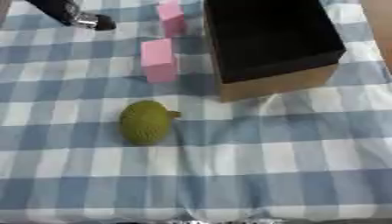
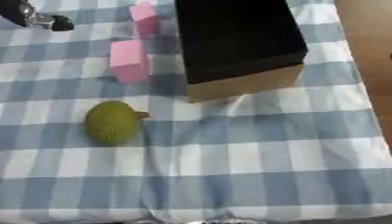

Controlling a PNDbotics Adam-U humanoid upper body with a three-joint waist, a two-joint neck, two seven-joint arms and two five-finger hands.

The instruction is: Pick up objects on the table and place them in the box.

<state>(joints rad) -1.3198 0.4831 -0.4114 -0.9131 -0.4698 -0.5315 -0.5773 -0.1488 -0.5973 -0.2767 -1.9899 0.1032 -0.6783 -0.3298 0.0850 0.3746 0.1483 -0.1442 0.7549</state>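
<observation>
— What's cut off at the far edge of the table?
— The box (image 1: 268, 39): its far end runs out of view, and its dark inside shows no contents. The farther pink block (image 1: 171, 17) stays in view, top included.
— And the far left corner?
— A black and silver arm (image 1: 73, 15) enters there; whether its hand shows, I can't tell.

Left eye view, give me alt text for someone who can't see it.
An open box with a dark inside stands on a blue-and-white checked cloth, with two pink blocks upright to its left and a green durian-like fruit lying nearer the camera. A black and silver robot arm enters at the top left corner.
</observation>
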